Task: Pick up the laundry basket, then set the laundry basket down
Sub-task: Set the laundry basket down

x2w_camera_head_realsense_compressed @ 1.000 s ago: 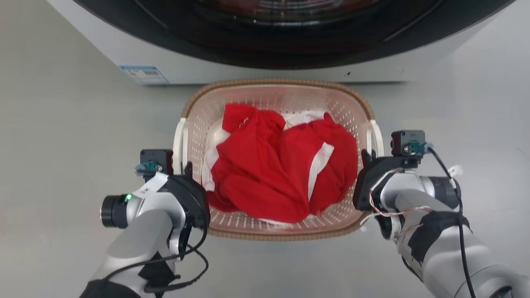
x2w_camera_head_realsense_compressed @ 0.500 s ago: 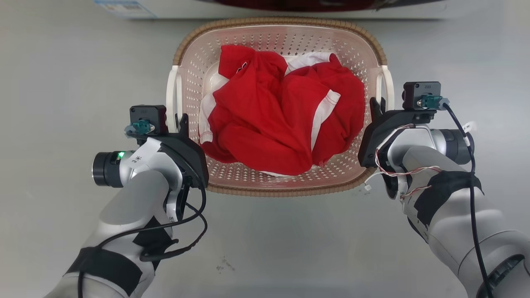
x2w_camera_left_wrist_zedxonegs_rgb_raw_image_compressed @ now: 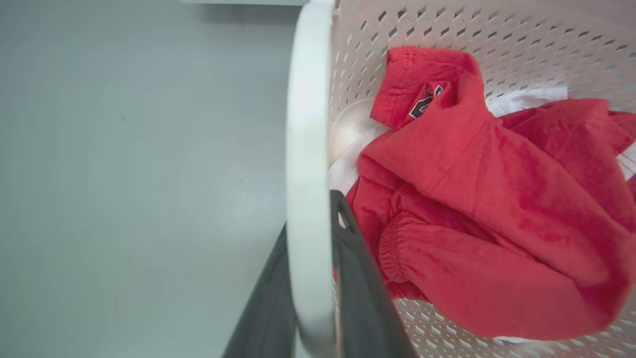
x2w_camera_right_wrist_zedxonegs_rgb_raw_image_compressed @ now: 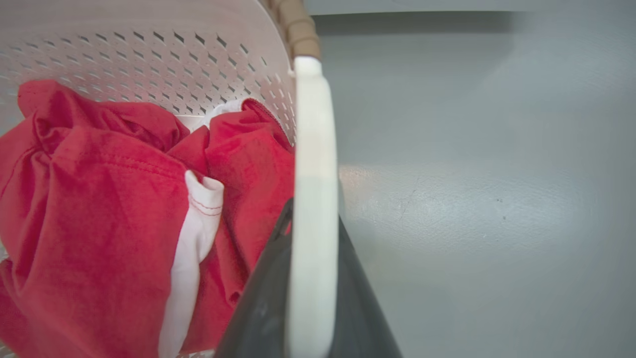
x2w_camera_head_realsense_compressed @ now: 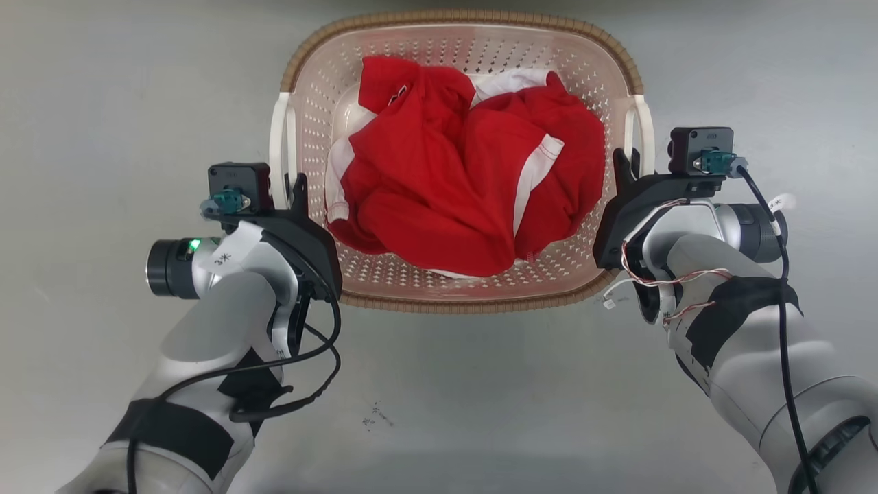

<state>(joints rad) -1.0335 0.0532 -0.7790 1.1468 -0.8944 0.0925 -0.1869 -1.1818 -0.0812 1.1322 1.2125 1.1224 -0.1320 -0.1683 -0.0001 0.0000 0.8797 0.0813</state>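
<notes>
basket clamped at both handles

higher and larger in the head view than a second ago: laundry basket [x2w_camera_head_realsense_compressed: 473, 304], with both grippers carried along at the same spots on its handles; part of that shift down to the camera's own move.

hidden in the head view: outer finger of each gripper, tucked under a handle, and both near corners of the brown rim, behind the dark gripper bodies. basket bottom mostly buried under a crumpled red and white garment [x2w_camera_head_realsense_compressed: 466, 199]. cannot tell whether clear of the grey floor [x2w_camera_head_realsense_compressed: 480, 398] or resting on it.

left gripper [x2w_camera_head_realsense_compressed: 291, 192] closed on the white left handle [x2w_camera_head_realsense_compressed: 276, 151], near its lower end; in the left wrist view, dark fingers [x2w_camera_left_wrist_zedxonegs_rgb_raw_image_compressed: 357, 283] pressed to either side of that handle [x2w_camera_left_wrist_zedxonegs_rgb_raw_image_compressed: 308, 149]. right gripper [x2w_camera_head_realsense_compressed: 627, 168] likewise closed on the right handle [x2w_camera_head_realsense_compressed: 647, 137], fingers [x2w_camera_right_wrist_zedxonegs_rgb_raw_image_compressed: 258, 313] flanking the white bar [x2w_camera_right_wrist_zedxonegs_rgb_raw_image_compressed: 313, 174] in the right wrist view.

forearms up from the lower corners, wrists turned inward, fingers pointing up the view along the basket's sides.
</notes>
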